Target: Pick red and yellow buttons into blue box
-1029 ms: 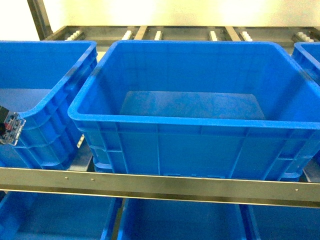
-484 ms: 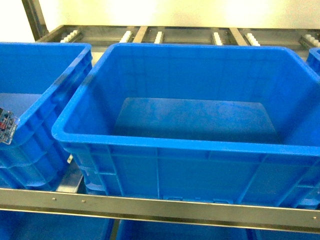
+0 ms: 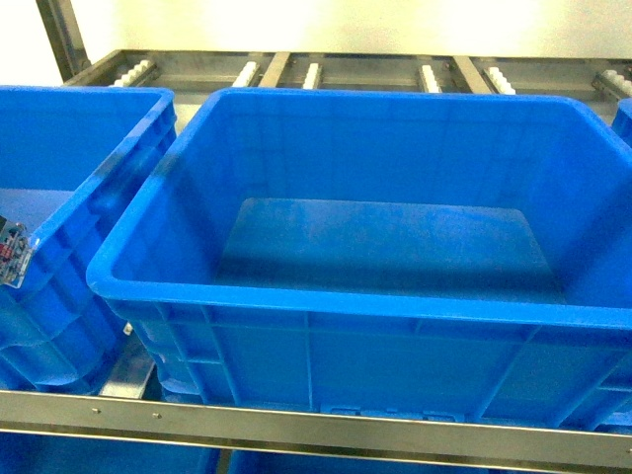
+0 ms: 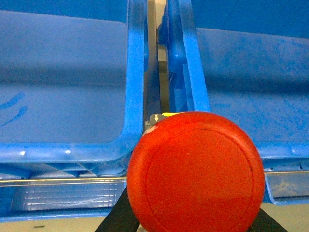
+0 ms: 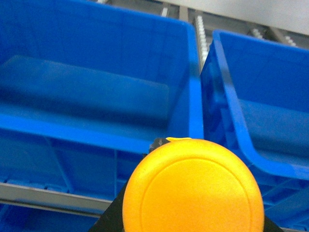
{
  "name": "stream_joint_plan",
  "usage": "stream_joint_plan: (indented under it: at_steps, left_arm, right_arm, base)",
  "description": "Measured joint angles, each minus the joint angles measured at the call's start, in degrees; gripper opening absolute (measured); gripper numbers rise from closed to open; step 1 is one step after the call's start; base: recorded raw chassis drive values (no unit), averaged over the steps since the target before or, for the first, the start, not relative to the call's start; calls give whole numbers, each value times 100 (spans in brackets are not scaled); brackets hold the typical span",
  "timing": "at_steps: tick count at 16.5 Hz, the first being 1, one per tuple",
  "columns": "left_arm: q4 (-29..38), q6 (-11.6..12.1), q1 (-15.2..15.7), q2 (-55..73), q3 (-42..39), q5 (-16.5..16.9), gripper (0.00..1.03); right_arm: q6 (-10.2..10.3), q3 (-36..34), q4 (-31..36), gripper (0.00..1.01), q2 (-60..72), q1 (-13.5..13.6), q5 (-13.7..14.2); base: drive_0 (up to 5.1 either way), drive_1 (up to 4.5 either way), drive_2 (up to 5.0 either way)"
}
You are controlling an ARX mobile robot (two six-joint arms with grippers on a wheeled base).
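The left gripper (image 4: 193, 227) holds the red button (image 4: 195, 171), its cap filling the left wrist view before the rack's front rail. The right gripper (image 5: 193, 227) likewise grips the yellow button (image 5: 193, 186). The blue box (image 3: 326, 301) sits empty at the shelf's front edge; both drops remain.
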Motion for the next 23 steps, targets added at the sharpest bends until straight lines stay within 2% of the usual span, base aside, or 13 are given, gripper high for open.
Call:
stream_joint_plan:
  at_steps: [3,5,7,10,12,14,15,16,18,20,22,23]
  left_arm:
    - [0,0,0,-2,0,0,23]
    - [0,0,0,-2,0,2,23]
    - [0,0,0,-2,0,2,23]
    - [0,2,-2,-2,0,11,23]
    - [0,0,0,-2,0,17,23]
    - [0,0,0,-2,0,17,23]
    - [0,0,-2,-2,0,20,23]
    - [0,0,0,-2,0,17,23]
    - [0,0,0,-2,0,17,23]
    - [0,0,0,-2,0,17,23]
    - [2,0,0,-2,0,17,23]
    - [-2,0,0,-2,0,17,23]
  right_arm:
    - [-2,264,264,26,874,81,-35]
    - [2,955,551,26,1541,96,-109]
    - [20,1464,422,26,2057,101,-164]
    - [63,2531,74,26,3058,238,-442]
    - [79,3571,-428,26,3993,258,-822]
    - [131,4682,-1211,26,5060,210,-1163]
    - [146,5139,-1552,26,5488,210,-1202]
    - [201,5659,-2048,26,5895,214,-1421]
    - [219,6317,-2675,26,6422,254,-1574]
    - [63,6470,-3049,27,6765,326,-1561]
    - [-87,6457,-3152,48,6926,339,-1486]
    - [-94,6443,-3106,59,6944,315,-1486]
  base:
    - [0,0,0]
    - [0,0,0]
    - [0,0,0]
    - [0,0,0]
    - [0,0,0]
    - [0,0,0]
    - [0,0,0]
    - [0,0,0]
    - [0,0,0]
    - [0,0,0]
    - [0,0,0]
    - [0,0,0]
